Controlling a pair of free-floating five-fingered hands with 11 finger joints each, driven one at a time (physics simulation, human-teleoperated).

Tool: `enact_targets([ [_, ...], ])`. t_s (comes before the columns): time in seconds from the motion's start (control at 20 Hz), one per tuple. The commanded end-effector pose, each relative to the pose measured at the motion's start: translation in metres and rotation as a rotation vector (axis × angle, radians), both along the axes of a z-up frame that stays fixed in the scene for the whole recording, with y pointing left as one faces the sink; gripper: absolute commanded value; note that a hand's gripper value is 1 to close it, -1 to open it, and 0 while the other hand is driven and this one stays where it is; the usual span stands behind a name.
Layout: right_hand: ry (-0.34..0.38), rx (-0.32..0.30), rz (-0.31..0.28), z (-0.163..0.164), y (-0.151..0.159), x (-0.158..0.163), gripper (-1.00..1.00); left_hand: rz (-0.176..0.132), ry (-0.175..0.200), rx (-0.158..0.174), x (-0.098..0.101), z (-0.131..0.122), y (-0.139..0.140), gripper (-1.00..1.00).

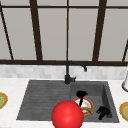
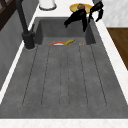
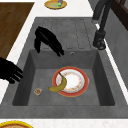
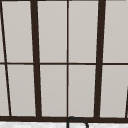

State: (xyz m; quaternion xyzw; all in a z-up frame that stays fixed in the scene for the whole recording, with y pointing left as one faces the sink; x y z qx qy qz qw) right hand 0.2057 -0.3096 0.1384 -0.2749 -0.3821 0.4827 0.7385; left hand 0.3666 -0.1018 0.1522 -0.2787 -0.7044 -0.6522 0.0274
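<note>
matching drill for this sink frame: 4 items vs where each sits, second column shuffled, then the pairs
Items:
1. banana
2. faucet
3. red sphere
4. left hand

Places:
A. behind the sink, at the back edge
B. over the basin, fingers pointing down toward the plate
C. lying across the plate's rim
D. in front of the sink's front edge, front view

Pairs: 1-C, 2-A, 3-D, 4-B
</note>
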Motion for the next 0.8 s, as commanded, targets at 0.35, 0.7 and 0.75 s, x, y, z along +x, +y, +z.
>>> enact_targets([
  [0.35, 0.0, 0.0, 0.0, 0.0, 0.0, 0.0, 0.0, -0.015, -0.008, -0.006, -0.009, 0.035, 0.068, -1.0],
  [0.7, 0.0, 0.0, 0.0, 0.0, 0.0, 0.0, 0.0, -0.023, -0.008, -0.007, -0.005, 0.06, 0.114, -1.0],
  [0.75, 0.0, 0.0, 0.0, 0.0, 0.0, 0.0, 0.0, -0.022, -0.009, -0.007, -0.005, 0.063, 0.122, -1.0],
])
